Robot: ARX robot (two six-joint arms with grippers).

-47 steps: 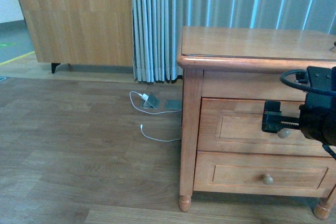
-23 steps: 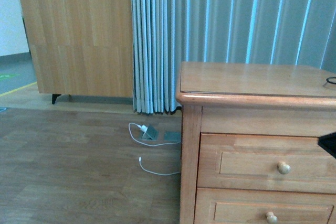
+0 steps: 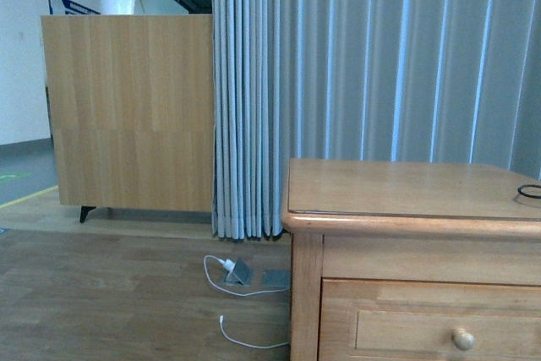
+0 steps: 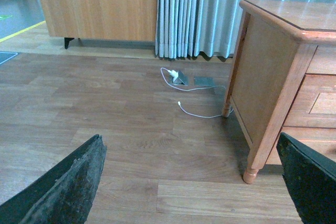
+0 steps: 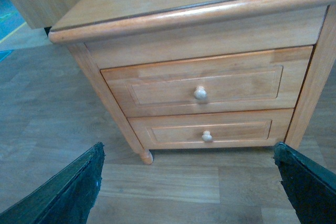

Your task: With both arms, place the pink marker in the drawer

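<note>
The pink marker is not in view in any frame. The upper drawer (image 5: 205,85) is shut, honey-coloured with a round knob (image 5: 200,93); its top part shows in the front view (image 3: 423,327). A second shut drawer (image 5: 207,129) lies below it. My left gripper (image 4: 194,182) is open and empty above the floor, beside the nightstand's side panel. My right gripper (image 5: 189,182) is open and empty, facing the drawer fronts from a short way off above the floor. Neither arm shows in the front view.
The wooden nightstand (image 3: 406,188) stands at the right, a dark cable (image 3: 528,192) on its top. A tall wooden cabinet (image 3: 127,116) and grey curtains (image 3: 355,82) stand behind. A white charger cable (image 3: 241,289) lies on the wood floor (image 4: 105,114).
The front view has tilted upward: the nightstand sinks in the picture, the lower drawer and the right gripper by the upper knob have left the frame, and the cabinet top with a plant appears.
</note>
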